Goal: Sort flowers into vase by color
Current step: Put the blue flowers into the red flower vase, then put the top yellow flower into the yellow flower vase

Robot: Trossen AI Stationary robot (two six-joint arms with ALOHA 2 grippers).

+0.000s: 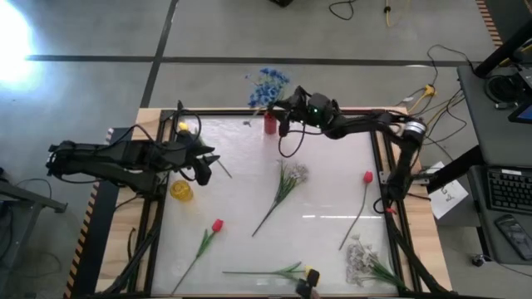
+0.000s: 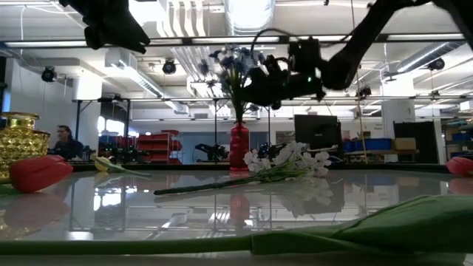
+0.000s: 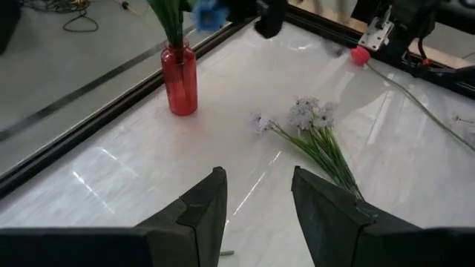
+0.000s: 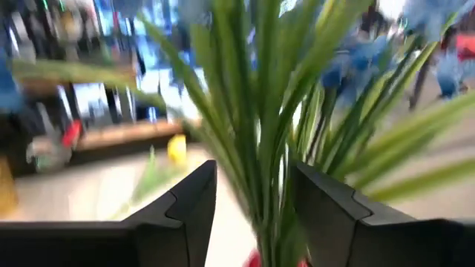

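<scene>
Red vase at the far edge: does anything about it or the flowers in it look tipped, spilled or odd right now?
Nothing stands out. The red vase stands upright with the blue flowers in it, stems between the right gripper's open fingers. The other flowers lie loose on the table, unsorted.

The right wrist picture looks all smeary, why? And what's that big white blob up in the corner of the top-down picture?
Right wrist view: the blue flowers and their green stems sit right against the right pincer, so they smear. High view: the white blob is glare on the floor. Low view: the table mirrors the ceiling lights.
</scene>
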